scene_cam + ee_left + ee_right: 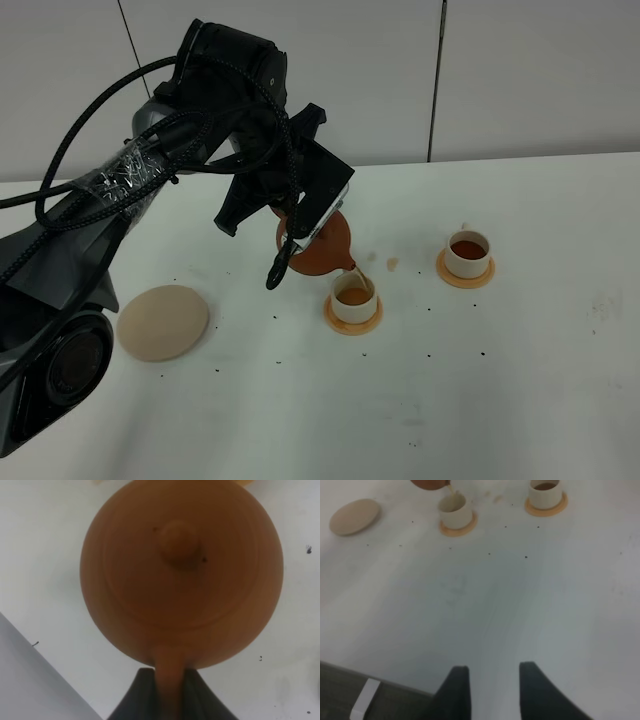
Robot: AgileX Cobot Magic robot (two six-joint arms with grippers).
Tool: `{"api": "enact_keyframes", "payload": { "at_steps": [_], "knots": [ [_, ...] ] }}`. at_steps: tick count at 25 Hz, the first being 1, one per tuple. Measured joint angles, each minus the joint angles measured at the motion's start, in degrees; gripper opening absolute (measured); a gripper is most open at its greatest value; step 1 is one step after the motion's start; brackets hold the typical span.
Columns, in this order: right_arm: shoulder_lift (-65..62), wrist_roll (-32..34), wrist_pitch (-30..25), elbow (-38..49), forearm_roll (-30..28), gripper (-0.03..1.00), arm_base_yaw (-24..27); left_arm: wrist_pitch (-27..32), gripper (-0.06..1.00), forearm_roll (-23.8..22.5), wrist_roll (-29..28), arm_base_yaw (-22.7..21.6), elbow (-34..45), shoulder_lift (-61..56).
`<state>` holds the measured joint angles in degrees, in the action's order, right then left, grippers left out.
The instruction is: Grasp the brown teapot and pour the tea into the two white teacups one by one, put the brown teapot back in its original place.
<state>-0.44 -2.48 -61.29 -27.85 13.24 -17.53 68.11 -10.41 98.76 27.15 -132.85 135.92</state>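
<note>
The brown teapot [328, 248] hangs tilted, spout down, over the nearer white teacup [353, 296], and a thin stream of tea runs into it. My left gripper [298, 232] is shut on the teapot's straight handle. The left wrist view looks down on the teapot's lid [180, 547], with the handle pinched between the dark fingers [137, 697]. The other white teacup [467, 253] holds dark tea and stands on its orange coaster [466, 274] to the right. The beige saucer plate [163, 322] lies bare at the left. In the right wrist view my right gripper [492, 692] is open, with nothing between its fingers, near the table's front edge.
An orange coaster [352, 320] sits under the nearer cup. Small dark specks and a few tea drops [392, 264] dot the white table [500, 400]. The left arm's cables [120, 180] arch over the table's left side. The right wrist view shows both cups [454, 509], [545, 492] and the plate [354, 516].
</note>
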Motion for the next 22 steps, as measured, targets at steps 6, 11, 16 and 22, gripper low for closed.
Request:
{"api": "enact_keyframes", "payload": {
  "at_steps": [6,11,16,22],
  "knots": [
    [0.00,0.00,0.00,0.00,0.00,0.24,0.00,0.00,0.17,-0.40,-0.12,0.00,0.00,0.00],
    [0.00,0.00,0.00,0.00,0.00,0.24,0.00,0.00,0.17,-1.11,-0.18,0.00,0.00,0.00],
    [0.00,0.00,0.00,0.00,0.00,0.24,0.00,0.00,0.17,-1.31,-0.29,0.00,0.00,0.00],
    [0.00,0.00,0.00,0.00,0.00,0.24,0.00,0.00,0.17,-1.44,-0.41,0.00,0.00,0.00]
  ]
}}
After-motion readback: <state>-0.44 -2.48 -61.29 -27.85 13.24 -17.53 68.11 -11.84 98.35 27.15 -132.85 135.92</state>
